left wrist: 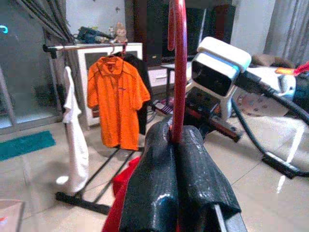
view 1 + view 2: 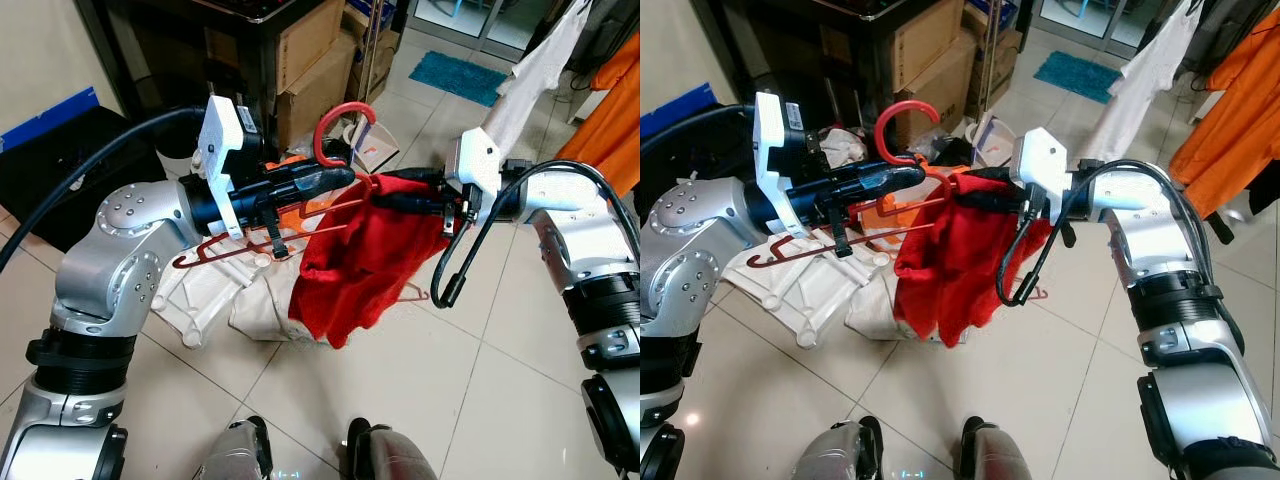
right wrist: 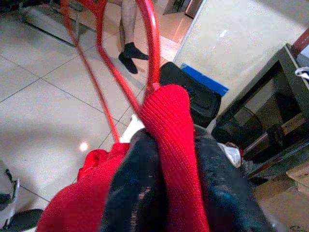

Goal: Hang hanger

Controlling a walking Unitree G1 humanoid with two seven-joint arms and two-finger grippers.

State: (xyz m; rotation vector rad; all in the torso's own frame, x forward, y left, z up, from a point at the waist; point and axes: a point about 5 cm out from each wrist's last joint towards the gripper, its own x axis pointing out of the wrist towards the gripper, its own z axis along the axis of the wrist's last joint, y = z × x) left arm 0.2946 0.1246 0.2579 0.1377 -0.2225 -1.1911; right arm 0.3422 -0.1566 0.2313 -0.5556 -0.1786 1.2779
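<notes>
A red plastic hanger (image 2: 340,125) is held up in front of me, hook pointing upward. My left gripper (image 2: 345,180) is shut on the hanger's neck just below the hook; in the left wrist view the red stem (image 1: 177,72) rises from between its black fingers (image 1: 159,183). A red knitted garment (image 2: 365,265) hangs from the hanger's right side, while the bare left arm (image 2: 230,250) sticks out under my left wrist. My right gripper (image 2: 390,190) is shut on the garment's top edge at the hanger shoulder, with red knit (image 3: 169,145) pinched between its fingers.
A clothes rack (image 1: 82,47) stands ahead to the right with an orange shirt (image 1: 116,106) and a white garment (image 2: 535,75). Cardboard boxes (image 2: 305,60) and a dark cabinet are ahead. A white plastic stool lies on the tile floor. A person's socked foot (image 3: 128,53) stands nearby.
</notes>
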